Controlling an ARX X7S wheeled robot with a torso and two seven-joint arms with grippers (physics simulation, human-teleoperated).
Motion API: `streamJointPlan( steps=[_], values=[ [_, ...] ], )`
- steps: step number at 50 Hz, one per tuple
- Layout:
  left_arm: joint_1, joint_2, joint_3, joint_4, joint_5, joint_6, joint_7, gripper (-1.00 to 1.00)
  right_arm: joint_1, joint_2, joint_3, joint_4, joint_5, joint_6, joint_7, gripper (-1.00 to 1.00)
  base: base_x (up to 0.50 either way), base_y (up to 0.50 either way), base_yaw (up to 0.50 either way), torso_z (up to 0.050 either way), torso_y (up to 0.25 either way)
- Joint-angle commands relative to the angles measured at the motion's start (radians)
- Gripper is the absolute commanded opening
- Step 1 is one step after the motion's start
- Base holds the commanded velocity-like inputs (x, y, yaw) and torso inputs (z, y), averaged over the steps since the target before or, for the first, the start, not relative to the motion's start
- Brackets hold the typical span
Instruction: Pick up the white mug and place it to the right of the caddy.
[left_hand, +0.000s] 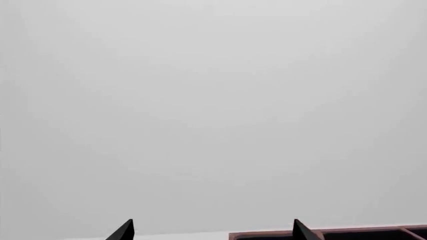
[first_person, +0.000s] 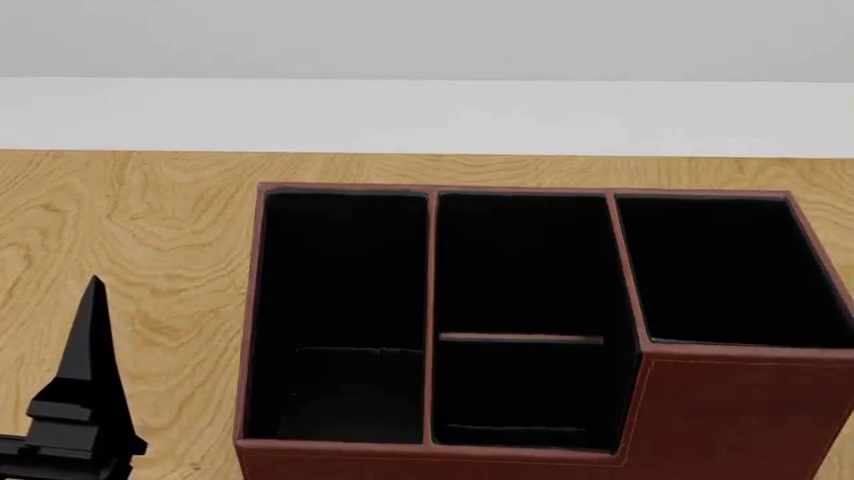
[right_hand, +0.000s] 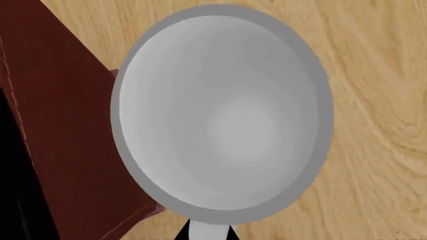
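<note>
We see the caddy (first_person: 534, 330) filling the head view from center to 3 o'clock, blocking low passage there. Bare wooden table (first_person: 134, 230) lies open from 9 to 11 o'clock. In the right wrist view the white mug (right_hand: 223, 115) sits just beside the caddy's wall (right_hand: 67, 135), leaving hardly any gap between them.

A light wood-grain tabletop (first_person: 147, 230) is stretching back to a plain pale grey wall (first_person: 427, 40), with soft, even light falling across both.
</note>
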Motion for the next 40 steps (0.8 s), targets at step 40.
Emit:
streamJointPlan(
  steps=[40],
  values=[
    [-0.024, -0.018, 0.014, -0.025, -0.012, 0.012, -0.034, 1.0, -0.215, -0.051, 0.478, -0.001, -0.412, -0.054, -0.011, -1.0, 0.0, 0.0, 0.0, 0.0, 0.0]
  ],
)
